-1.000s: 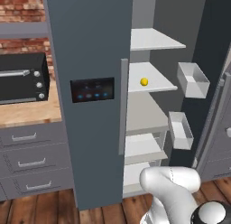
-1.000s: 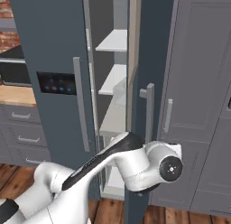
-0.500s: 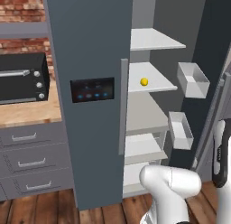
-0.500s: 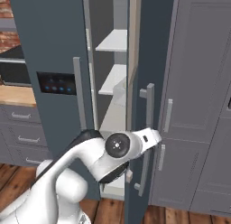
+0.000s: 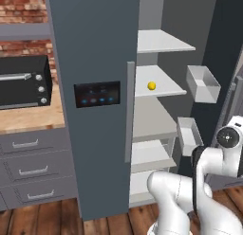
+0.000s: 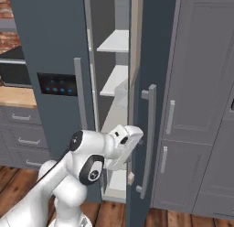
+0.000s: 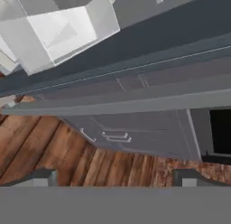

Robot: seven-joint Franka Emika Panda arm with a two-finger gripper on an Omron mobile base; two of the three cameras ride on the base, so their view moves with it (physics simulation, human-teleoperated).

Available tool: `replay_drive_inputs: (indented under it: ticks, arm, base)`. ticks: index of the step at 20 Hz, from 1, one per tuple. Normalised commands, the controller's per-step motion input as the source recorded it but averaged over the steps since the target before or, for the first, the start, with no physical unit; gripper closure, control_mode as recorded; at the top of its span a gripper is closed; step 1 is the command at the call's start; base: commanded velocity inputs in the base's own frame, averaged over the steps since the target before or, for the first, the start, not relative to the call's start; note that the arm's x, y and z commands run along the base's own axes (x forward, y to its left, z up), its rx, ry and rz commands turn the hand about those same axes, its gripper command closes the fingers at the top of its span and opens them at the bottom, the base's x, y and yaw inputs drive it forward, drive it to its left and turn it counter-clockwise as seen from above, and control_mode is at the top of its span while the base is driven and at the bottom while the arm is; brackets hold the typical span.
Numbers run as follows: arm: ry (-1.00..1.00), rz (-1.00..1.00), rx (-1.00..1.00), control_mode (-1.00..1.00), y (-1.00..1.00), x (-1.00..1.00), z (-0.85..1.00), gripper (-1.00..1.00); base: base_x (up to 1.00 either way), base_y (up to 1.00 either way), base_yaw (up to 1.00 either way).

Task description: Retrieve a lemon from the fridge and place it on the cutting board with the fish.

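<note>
Your gripper (image 7: 115, 178) has its two finger tips set wide apart with nothing between them; it faces the upright free edge of the fridge's (image 5: 90, 111) open right door and the wooden floor (image 7: 54, 151). The lemon (image 5: 151, 85) sits on the second shelf (image 5: 159, 85) from the top (near its left side), well apart from the arm. You can see two white door bins (image 5: 203, 83) on the open door's inner face
</note>
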Motion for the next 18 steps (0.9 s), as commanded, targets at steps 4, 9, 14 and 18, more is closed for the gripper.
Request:
replay_drive_inputs:
  ticks: [4,9,14,18]
  arm:
    - [0.25,-0.12,-0.5,-1.0,0.0,0.26,-0.21,-1.0]
    - [0.31,-0.05,-0.29,-1.0,0.71,0.08,0.22,-1.0]
    - [0.23,-0.08,-0.07,-1.0,0.49,0.14,0.06,-1.0]
    - [0.06,-0.18,0.01,-1.0,-0.1,0.32,-0.41,-1.0]
  base:
    - [0.0,0.0,0.0]
    - [0.0,0.0,0.0]
    - [0.0,0.0,0.0]
    - [0.0,0.0,0.0]
